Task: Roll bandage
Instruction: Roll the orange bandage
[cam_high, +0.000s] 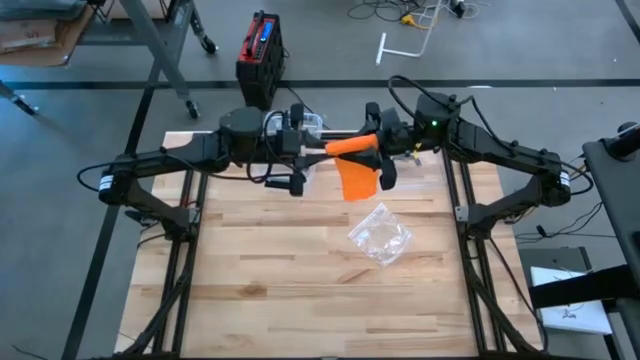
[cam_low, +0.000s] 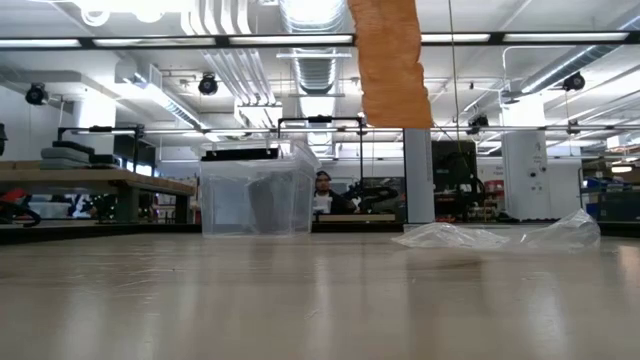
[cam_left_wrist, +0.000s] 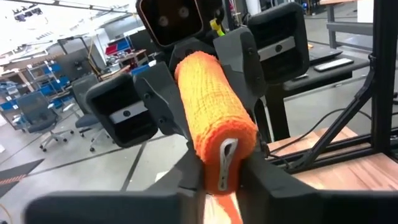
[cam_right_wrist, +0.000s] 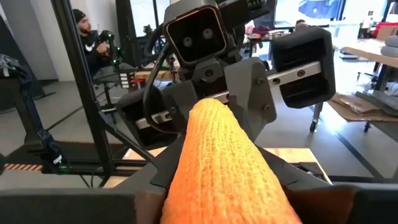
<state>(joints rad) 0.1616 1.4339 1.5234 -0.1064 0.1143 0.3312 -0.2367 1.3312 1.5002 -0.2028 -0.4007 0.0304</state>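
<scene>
Orange bandage roll (cam_high: 352, 146) lies with its long axis running nine to three o'clock, pinched endwise by left gripper (cam_high: 318, 148) and right gripper (cam_high: 384, 150), tail hanging toward six.

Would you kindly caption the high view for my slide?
Both grippers grip an orange bandage roll above the table.

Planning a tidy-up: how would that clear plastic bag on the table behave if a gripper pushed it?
The clear plastic bag looks crumpled and thin, so it would probably buckle rather than slide whole. It seems empty, likely very light, and may skid on the smooth wooden table.
</scene>
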